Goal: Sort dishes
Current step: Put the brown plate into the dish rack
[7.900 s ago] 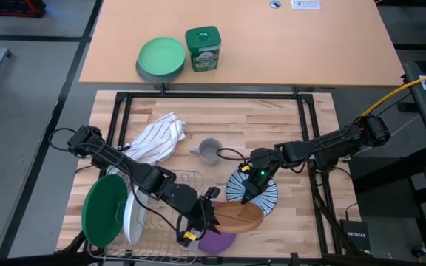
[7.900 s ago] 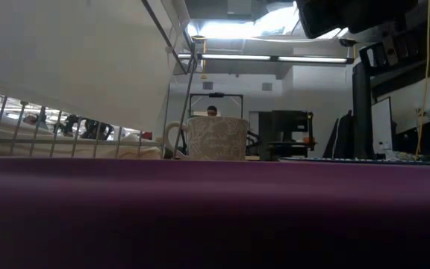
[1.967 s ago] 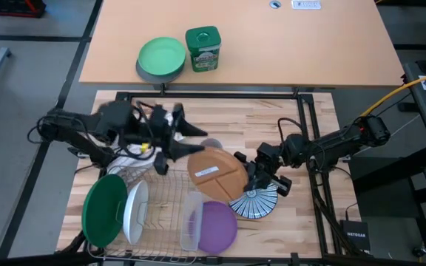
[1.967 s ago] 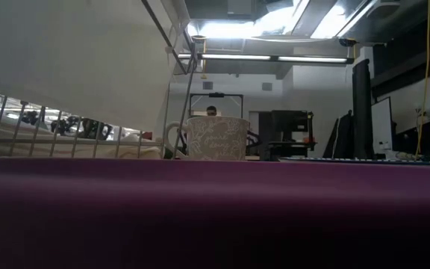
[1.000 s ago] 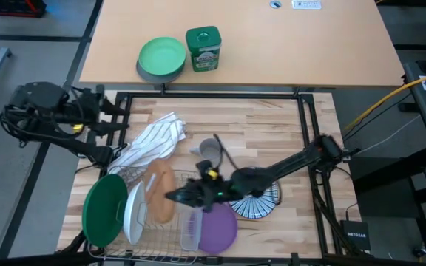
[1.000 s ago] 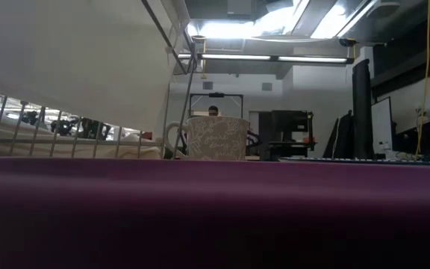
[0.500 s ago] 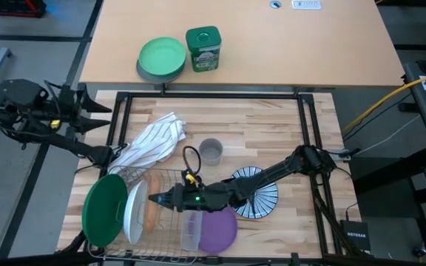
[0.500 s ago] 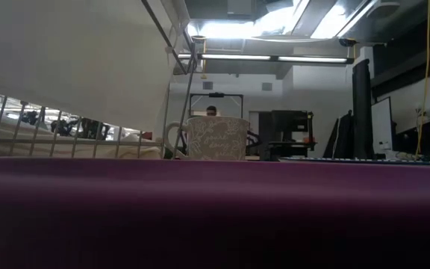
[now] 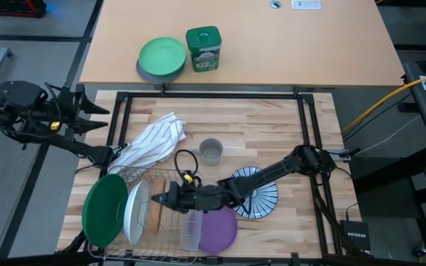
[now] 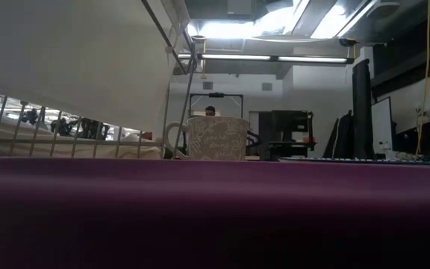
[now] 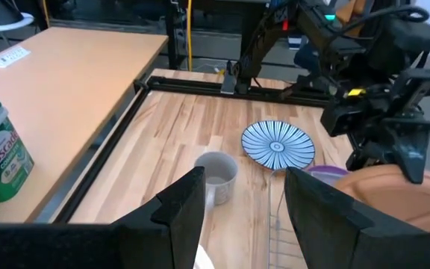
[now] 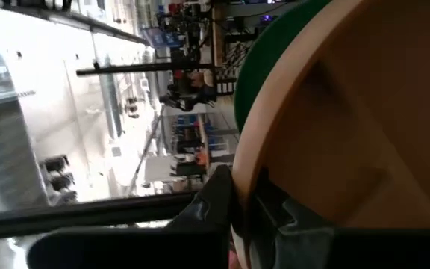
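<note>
The brown plate (image 9: 156,212) stands on edge in the wire rack (image 9: 170,179) beside the white plate (image 9: 134,213), its rim pinched by the right tool (image 9: 166,201), while the left tool (image 9: 95,118), fingers spread, hangs off the worktop's (image 9: 272,122) left edge

Even bright overhead light, soft shadows. Low view: ceiling lamps (image 10: 275,26) glare, purple plate (image 10: 215,213) blurred up close. Right wrist view: brown plate (image 12: 364,112) blurred.

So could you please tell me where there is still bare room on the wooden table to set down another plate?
Bare wood lies right of the mug and above the striped plate. The rack corner with the cloth is crowded.
</note>
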